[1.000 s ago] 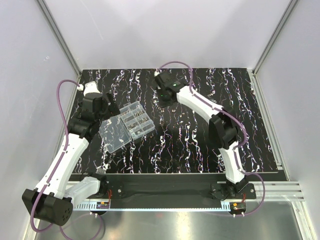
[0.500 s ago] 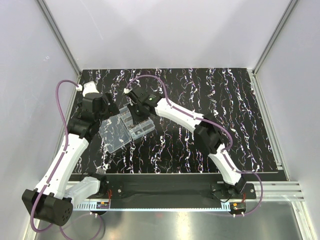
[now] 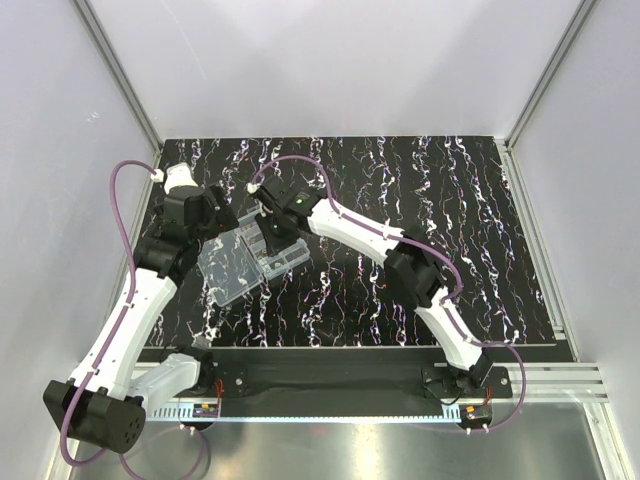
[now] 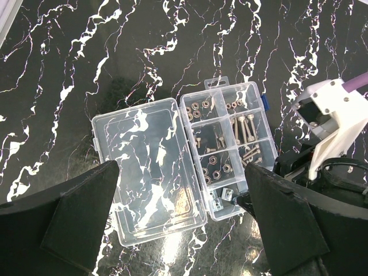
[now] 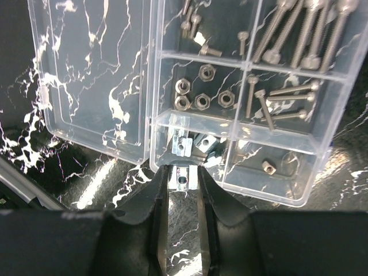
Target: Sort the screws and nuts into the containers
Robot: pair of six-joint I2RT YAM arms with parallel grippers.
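The clear organiser box point(image 3: 290, 255) lies open at the table's left, its flat lid point(image 3: 232, 265) folded out beside it. In the left wrist view its compartments hold screws point(image 4: 244, 129) and hex nuts point(image 4: 215, 169). My right gripper point(image 5: 183, 179) is shut on a small square silvery nut point(image 5: 182, 175) at the rim of the corner compartment, which holds two like nuts point(image 5: 192, 144). Hex nuts point(image 5: 201, 100) and long screws point(image 5: 299, 46) lie in other compartments. My left gripper point(image 4: 178, 230) is open above the lid point(image 4: 146, 172).
The right arm point(image 3: 350, 225) reaches across the black marbled table point(image 3: 450, 220) to the box. Its white wrist and purple cable point(image 4: 336, 109) stand close beside the box. Grey walls and metal rails border the table.
The right arm swung left from the table's back middle to the box and now holds the square nut at the corner compartment. The left arm has not moved.
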